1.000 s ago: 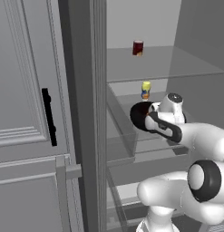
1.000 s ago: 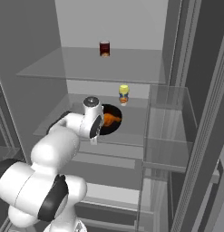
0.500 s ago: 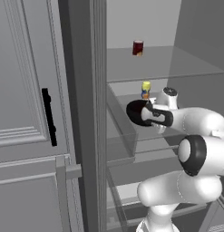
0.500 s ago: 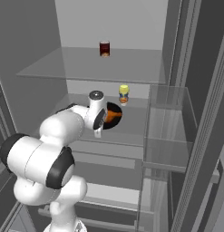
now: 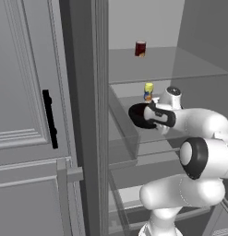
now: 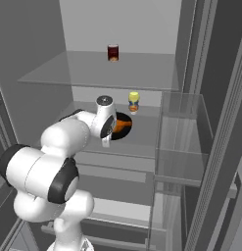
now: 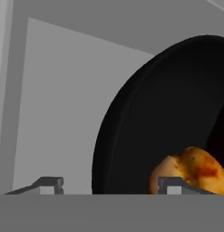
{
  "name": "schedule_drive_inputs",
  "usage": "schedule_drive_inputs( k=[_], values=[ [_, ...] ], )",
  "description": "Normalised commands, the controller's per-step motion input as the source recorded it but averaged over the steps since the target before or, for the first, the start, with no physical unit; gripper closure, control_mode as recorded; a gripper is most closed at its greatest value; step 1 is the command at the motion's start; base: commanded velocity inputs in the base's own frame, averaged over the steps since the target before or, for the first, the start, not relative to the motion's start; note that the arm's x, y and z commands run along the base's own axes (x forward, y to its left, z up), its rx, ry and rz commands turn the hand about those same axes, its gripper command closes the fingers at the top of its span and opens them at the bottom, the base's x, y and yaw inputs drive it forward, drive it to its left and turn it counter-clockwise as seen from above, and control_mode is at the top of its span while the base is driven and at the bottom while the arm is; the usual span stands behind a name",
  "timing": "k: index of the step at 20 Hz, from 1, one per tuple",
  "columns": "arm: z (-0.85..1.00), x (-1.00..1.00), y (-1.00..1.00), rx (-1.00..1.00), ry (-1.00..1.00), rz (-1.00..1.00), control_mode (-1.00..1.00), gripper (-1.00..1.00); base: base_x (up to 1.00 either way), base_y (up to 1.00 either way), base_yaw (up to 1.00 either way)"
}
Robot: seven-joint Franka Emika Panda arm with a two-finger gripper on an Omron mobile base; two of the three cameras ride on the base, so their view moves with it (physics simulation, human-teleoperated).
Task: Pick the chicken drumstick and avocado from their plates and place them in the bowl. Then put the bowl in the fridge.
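The dark glossy bowl (image 5: pixel 139 115) stands on a glass shelf inside the open fridge (image 5: pixel 27 115). The orange-brown chicken drumstick (image 7: pixel 191 168) lies in the bowl (image 7: pixel 149 118), and its orange shows past the hand in the right base view (image 6: pixel 122 125). My gripper (image 7: pixel 109 185) is open at the bowl's near rim, one fingertip (image 7: pixel 49 183) outside the wall and the other over the inside. From the side the gripper (image 5: pixel 151 116) reaches over the bowl's right edge. The avocado is hidden and the plates are out of view.
A small yellow-capped bottle (image 5: pixel 148 91) stands just behind the bowl on the same shelf. A dark red can (image 5: pixel 140 48) sits on the upper shelf. The fridge door with its black handle (image 5: pixel 50 119) hangs open at left. Clear door bins (image 6: pixel 181 142) are at right.
The jaws have opened and let go of the bowl's rim. The bowl now rests on the shelf, slightly further in than a second ago.
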Motion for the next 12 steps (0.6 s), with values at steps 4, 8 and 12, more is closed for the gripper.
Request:
schedule_drive_inputs(
  k=[4,8,12],
  values=[
    [0.51,-0.28,0.0,0.0,-0.04,-0.06,-1.0,-1.0,0.0,0.0,0.0],
    [0.72,-0.35,-0.09,0.0,0.0,-0.1,-1.0,-1.0,0.0,0.0,0.0],
    [0.51,-0.31,-0.04,0.01,0.0,-0.11,-1.0,-1.0,0.0,0.0,0.0]
  ],
)
